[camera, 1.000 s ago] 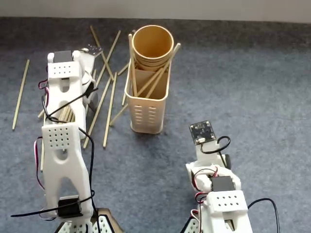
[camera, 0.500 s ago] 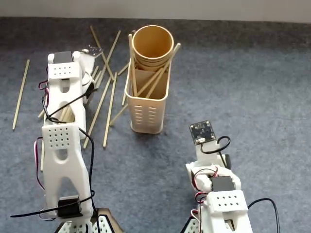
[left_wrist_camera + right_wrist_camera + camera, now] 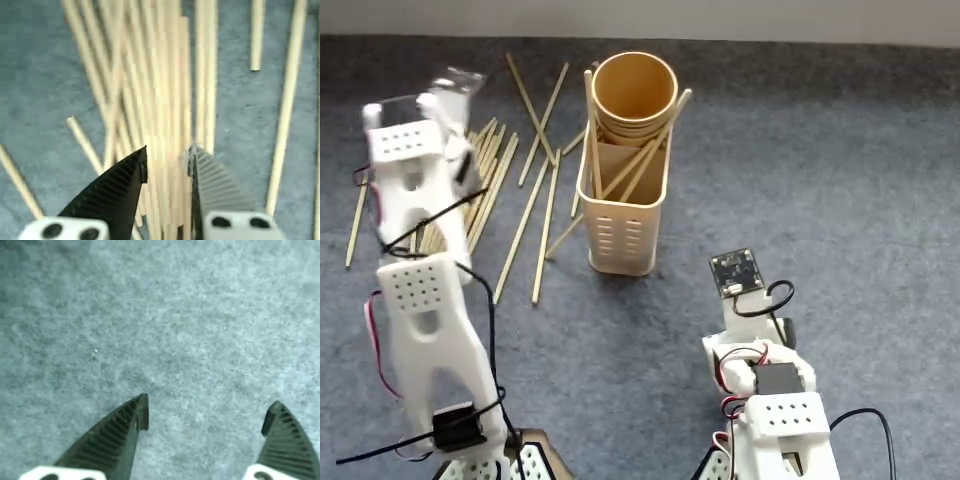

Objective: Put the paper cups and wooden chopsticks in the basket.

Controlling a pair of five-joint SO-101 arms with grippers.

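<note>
Wooden chopsticks (image 3: 490, 178), high view: fanned on the desk (image 3: 840, 180) beside the basket (image 3: 620, 235). Left wrist view — left gripper (image 3: 167, 160) opening over a thick bundle; loosely pinched outer sticks could slip out on lifting. Right wrist view — right gripper (image 3: 205, 417) released, over bare desk.

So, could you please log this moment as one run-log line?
left gripper: opening over chopstick bundle | right gripper: open, over carpet | basket: holds paper cups, chopsticks
</note>
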